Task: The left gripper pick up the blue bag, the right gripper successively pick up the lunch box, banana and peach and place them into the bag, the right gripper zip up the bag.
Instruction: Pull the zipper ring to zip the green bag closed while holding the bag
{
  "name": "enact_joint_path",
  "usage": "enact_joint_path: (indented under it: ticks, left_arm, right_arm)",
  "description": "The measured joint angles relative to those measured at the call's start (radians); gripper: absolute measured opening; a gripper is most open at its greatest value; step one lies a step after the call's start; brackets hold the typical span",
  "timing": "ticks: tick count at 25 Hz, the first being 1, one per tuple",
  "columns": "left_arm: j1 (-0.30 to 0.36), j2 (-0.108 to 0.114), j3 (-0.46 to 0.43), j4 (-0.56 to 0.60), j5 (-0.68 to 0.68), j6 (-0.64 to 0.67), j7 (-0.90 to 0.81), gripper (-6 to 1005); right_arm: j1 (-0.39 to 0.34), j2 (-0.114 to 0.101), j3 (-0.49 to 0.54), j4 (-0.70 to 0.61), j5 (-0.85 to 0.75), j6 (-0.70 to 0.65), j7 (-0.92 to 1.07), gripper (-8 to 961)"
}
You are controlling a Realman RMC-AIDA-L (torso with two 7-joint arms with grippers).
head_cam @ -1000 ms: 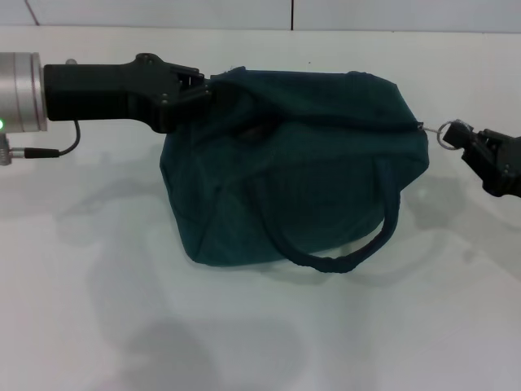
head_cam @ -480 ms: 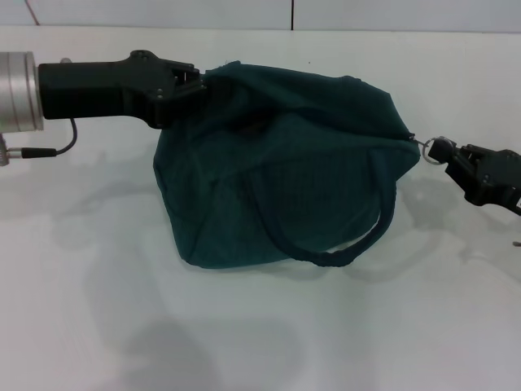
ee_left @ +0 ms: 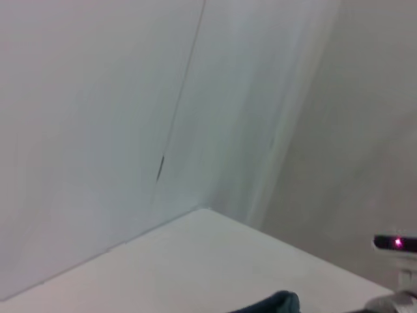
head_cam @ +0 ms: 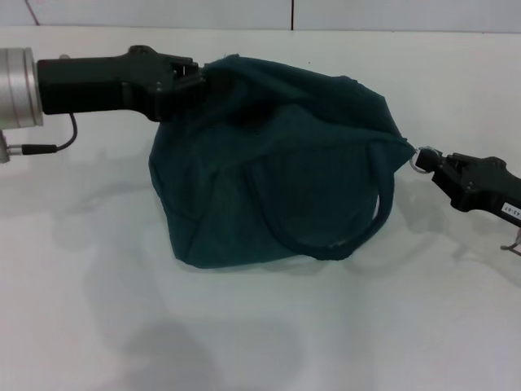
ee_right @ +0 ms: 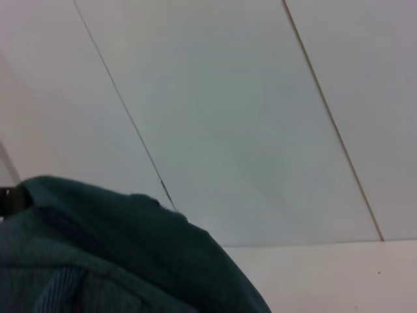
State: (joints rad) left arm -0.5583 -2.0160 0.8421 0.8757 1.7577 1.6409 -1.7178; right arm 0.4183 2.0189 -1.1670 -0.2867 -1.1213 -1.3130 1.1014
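Sagging between two grips, the blue bag point(head_cam: 277, 179) hangs w/ its base resting on the white desk point(head_cam: 98, 309), about mid-desk in head view. Left gripper point(head_cam: 198, 79) comes in from the robot's left, fingers pinched on the fabric at the bag's upper left corner. Right gripper point(head_cam: 435, 167) sits at the opposite end, fingers pinched on the metal ring zipper pull point(head_cam: 421, 158); the top seam looks drawn taut between them.

Handling, as a judgement: soft cloth, no frame, so it folds and creases wherever it isn't pulled. Bulges enough to suggest contents inside, so prob. moderately heavy, w/ weight low. Fabric looks matte, not slippery, but a corner pinch can creep out under load. Ring pull is small, hard, smooth; could twist or slip from the fingers if tugged off-axis.

Best holds: the fabric corner near the seam for anchoring, the ring for the zipper, pulling along the seam line. One rope handle point(head_cam: 362, 236) droops down the front, loose, a sturdier spot for lifting. Lunch box, banana, peach not visible; zipper teeth can't be made out, so closure can't be confirmed.
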Motion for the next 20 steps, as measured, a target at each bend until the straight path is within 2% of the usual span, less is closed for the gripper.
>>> enact_joint_path:
  ticks: [12,20]
  left_arm:
    - [-0.014,-0.003,-0.014,-0.001,-0.014,0.0,-0.027,111]
    - [-0.018,-0.004,-0.014,0.009,-0.049,0.003,-0.067,119]
  right_arm:
    - [0.004,0.003,-0.011,0.0,0.003,0.038,-0.003,50]
    - [0.0,0.0,-0.003,-0.007,0.009,-0.053,-0.005,53]
